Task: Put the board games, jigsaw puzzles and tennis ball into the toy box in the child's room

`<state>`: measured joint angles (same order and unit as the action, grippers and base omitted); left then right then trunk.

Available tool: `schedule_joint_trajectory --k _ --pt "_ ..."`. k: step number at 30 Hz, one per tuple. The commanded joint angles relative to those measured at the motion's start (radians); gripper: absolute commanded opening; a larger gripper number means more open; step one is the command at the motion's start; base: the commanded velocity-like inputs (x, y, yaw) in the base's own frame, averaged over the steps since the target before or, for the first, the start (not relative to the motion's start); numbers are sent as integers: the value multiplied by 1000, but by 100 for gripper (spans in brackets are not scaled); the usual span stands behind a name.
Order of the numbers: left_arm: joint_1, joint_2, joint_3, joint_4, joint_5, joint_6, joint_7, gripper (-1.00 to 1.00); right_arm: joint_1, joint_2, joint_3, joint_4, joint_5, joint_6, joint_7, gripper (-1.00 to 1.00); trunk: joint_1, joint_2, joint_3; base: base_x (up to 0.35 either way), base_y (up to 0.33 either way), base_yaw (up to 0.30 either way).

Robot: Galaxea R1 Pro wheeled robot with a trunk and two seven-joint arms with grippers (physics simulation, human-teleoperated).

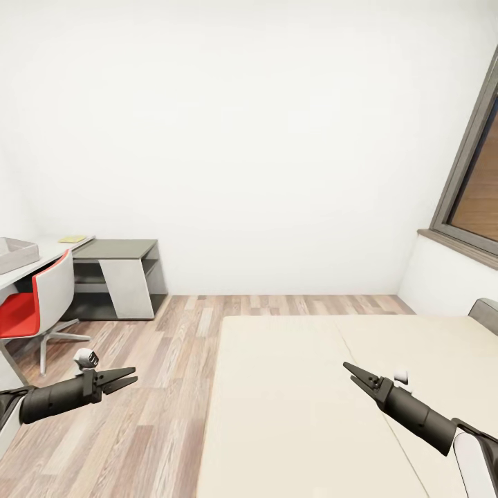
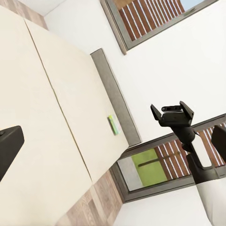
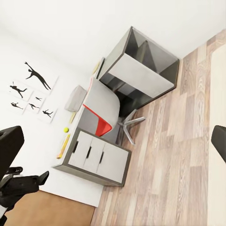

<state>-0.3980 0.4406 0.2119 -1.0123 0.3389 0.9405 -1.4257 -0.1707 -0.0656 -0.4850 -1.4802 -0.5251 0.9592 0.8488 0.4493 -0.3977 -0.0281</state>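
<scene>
The beige bed lies in front of me, with nothing on the part shown in the head view. A green board game lies on the mattress beside the grey headboard. The light grey toy box stands on the pale table at far left, also the toy box. A tennis ball rests on the table past it. My left gripper hangs open over the floor. My right gripper hovers open over the bed, empty.
A red and white swivel chair stands at the table. A dark grey cabinet sits against the far wall. A flat yellow item lies at the table's end, another above the drawers. Wood floor runs between bed and table.
</scene>
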Motion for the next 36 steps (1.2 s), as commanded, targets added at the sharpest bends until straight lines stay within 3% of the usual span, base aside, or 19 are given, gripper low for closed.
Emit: schedule_joint_trajectory --k 1,36 --pt "-1 0 0 0 2 10 -2 100 -1 0 -1 0 2 4 4 100 1 -2 -2 0 0 0" --pt "-1 -3 -1 0 2 10 -2 100 -1 5 0 3 4 3 3 100 1 -2 -2 -10 0 0"
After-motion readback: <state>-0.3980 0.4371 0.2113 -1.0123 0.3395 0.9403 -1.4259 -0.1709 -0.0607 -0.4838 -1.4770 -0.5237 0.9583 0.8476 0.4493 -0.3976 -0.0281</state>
